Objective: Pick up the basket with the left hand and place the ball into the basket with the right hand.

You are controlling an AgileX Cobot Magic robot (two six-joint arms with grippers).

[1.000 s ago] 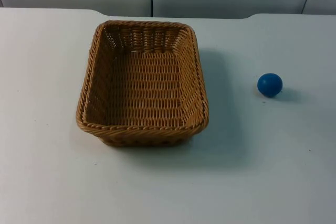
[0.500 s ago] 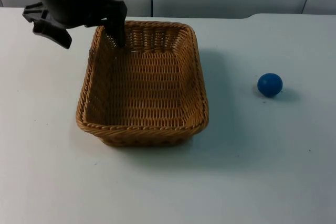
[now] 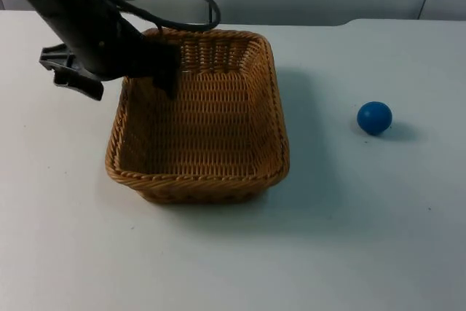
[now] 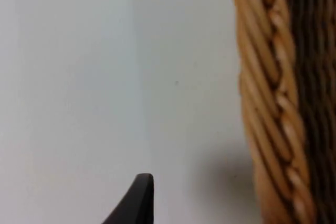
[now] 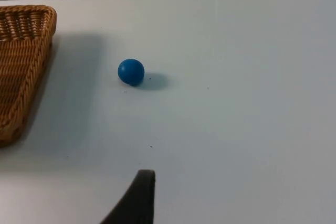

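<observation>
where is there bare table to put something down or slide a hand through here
Bare table runs along the near side, in front of the basket, and as a strip between the basket's right wall and the blue ball. Right of the ball is free too. It is crowded at the basket's far-left rim, where the left gripper straddles the wall, open.

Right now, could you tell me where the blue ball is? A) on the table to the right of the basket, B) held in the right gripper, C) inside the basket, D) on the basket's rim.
A: the blue ball rests on the white table, apart from the basket, while the left gripper straddles the basket's far-left rim.
</observation>
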